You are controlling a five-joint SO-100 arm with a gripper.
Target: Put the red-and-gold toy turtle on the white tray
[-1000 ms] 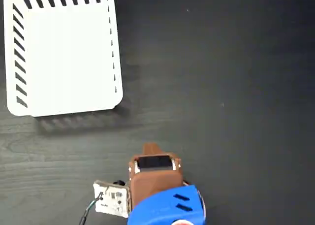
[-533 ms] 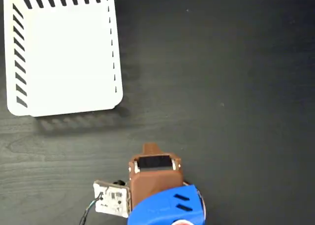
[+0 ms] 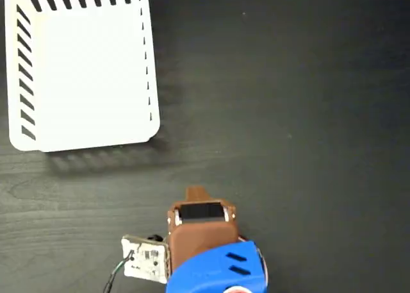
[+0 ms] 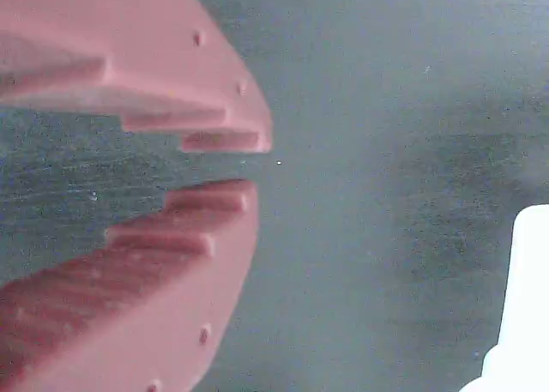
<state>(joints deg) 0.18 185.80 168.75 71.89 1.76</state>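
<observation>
Nothing is seen to have changed over the last second in the fixed view: the arm (image 3: 205, 242) is parked at the lower edge of the dark table (image 3: 288, 113), well apart from the white tray (image 3: 83, 68). The fingers (image 4: 244, 162) are shown slightly parted and empty. The red-and-gold toy turtle is not visible in either view, so the task is judged not yet begun

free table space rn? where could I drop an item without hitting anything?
Bare table everywhere right of the white tray and above the arm. The tray's floor is empty too. Only the bottom centre, around the arm, is crowded.
</observation>
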